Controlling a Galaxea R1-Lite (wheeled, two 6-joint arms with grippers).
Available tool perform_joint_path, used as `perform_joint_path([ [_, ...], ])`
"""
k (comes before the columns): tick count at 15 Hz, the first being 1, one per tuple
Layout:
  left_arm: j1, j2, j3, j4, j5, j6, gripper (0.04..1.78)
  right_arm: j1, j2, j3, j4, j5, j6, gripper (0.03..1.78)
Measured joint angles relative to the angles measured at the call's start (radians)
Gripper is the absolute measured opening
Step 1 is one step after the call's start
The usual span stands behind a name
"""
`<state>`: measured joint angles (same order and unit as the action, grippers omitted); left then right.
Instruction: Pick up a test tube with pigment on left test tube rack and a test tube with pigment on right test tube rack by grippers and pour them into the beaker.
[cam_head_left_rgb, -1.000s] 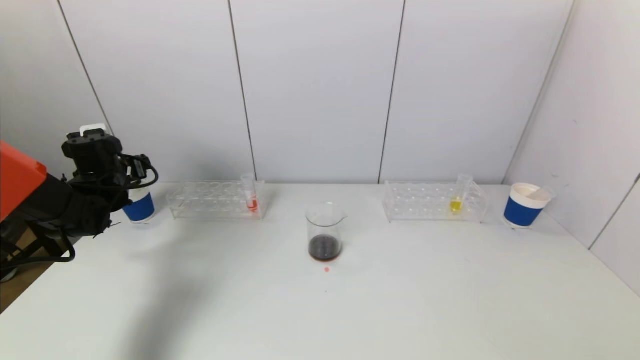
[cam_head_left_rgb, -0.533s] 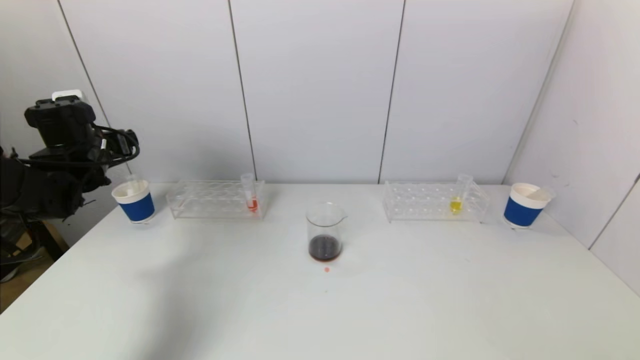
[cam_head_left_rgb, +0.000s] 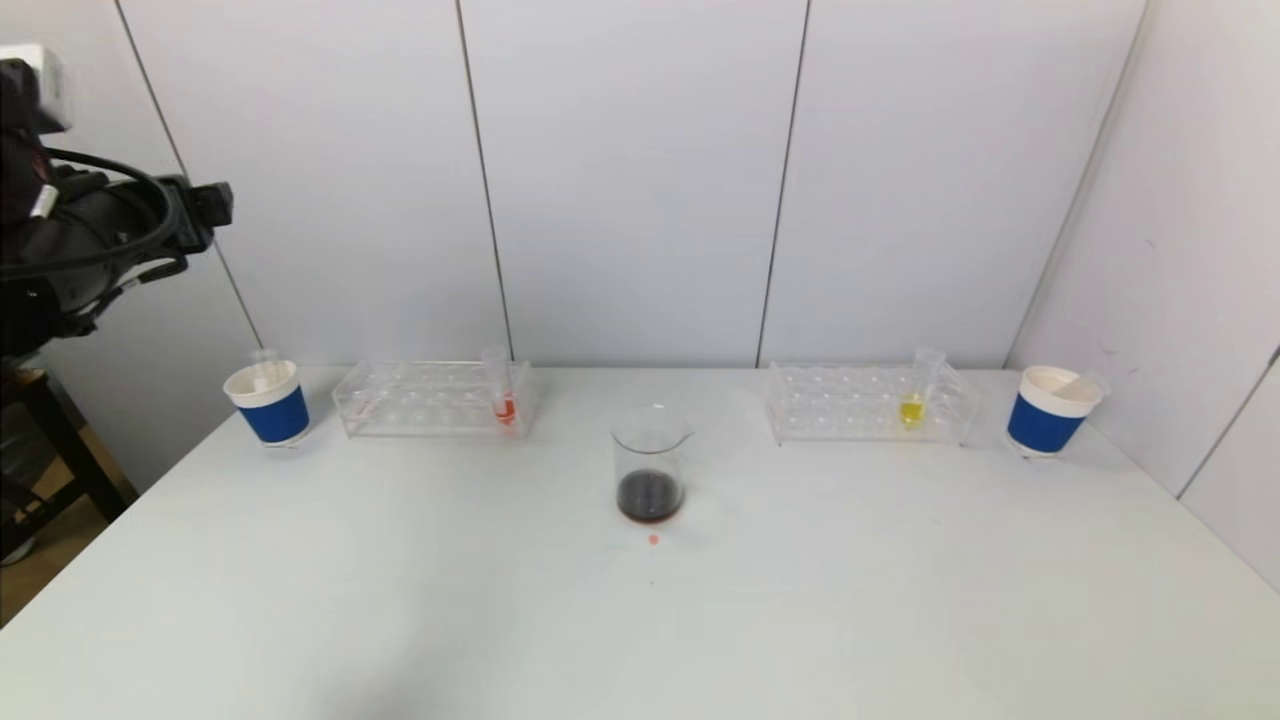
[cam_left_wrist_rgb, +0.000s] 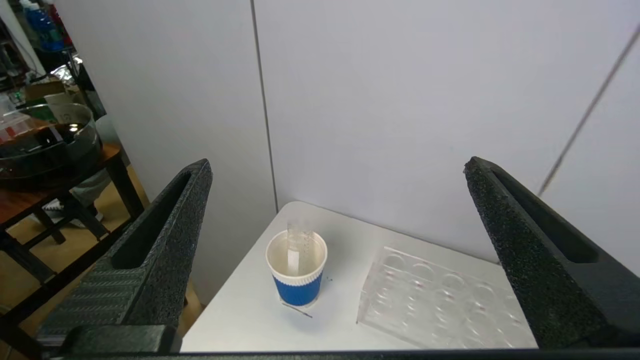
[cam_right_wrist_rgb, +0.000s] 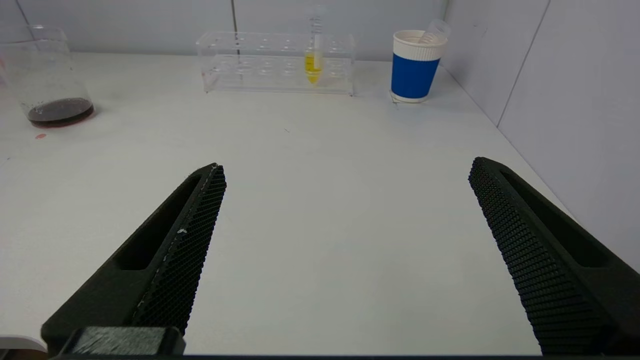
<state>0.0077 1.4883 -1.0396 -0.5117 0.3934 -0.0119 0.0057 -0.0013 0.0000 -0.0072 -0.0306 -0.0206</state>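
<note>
Off the table's left edge my left gripper hangs high, jaws wide, empty. Right gripper gapes empty over bare tabletop. Red tube and yellow tube sit racked; beaker between.

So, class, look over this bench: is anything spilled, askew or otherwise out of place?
Yes, one thing. A small red droplet lies on the white table just in front of the beaker of dark liquid, so it looks like a spill. The red test tube and yellow test tube both sit in their racks.
</note>
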Motion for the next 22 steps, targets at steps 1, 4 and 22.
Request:
perform_joint_path([
  [1,-0.013,-0.063,0.021,0.031,0.000,0.005,1.76,0.000,0.000,0.000,0.000,0.000,0.000,1.77],
  [4,-0.035,-0.259,0.124,0.082,0.001,0.041,1.76,0.000,0.000,0.000,0.000,0.000,0.000,1.77],
  [22,-0.032,-1.227,0.542,0.622,0.011,0.126,1.76,0.000,0.000,0.000,0.000,0.000,0.000,1.77],
])
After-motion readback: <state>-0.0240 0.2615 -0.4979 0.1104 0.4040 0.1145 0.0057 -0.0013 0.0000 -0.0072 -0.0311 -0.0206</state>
